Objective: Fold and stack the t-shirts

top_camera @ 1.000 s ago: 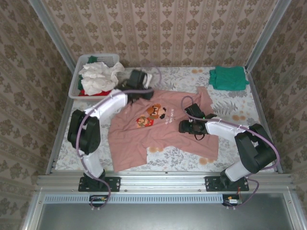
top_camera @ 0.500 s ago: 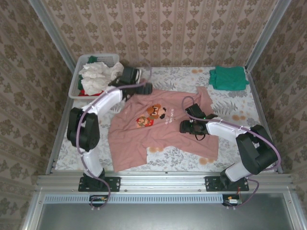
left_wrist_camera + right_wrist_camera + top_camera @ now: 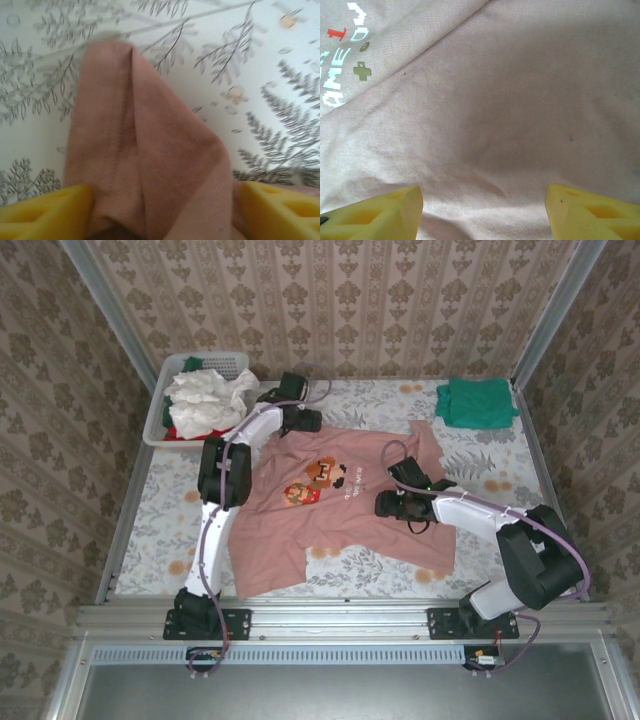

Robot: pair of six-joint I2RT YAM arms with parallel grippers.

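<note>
Left hand (image 3: 303,421) was closing on a raised fold of the dusty-pink t-shirt (image 3: 340,530) at its upper-left sleeve, the cloth bunched between my yellow fingers (image 3: 45,212). My right hand (image 3: 392,505) hung partly open over the shirt's right half, the cloth flat beneath it. The shirt lay spread print-up at the centre of the flowered desk (image 3: 160,530). A folded teal-green t-shirt (image 3: 477,402) sat in the upper right. The white basket (image 3: 158,430) in the upper left held white and red cloth.
</note>
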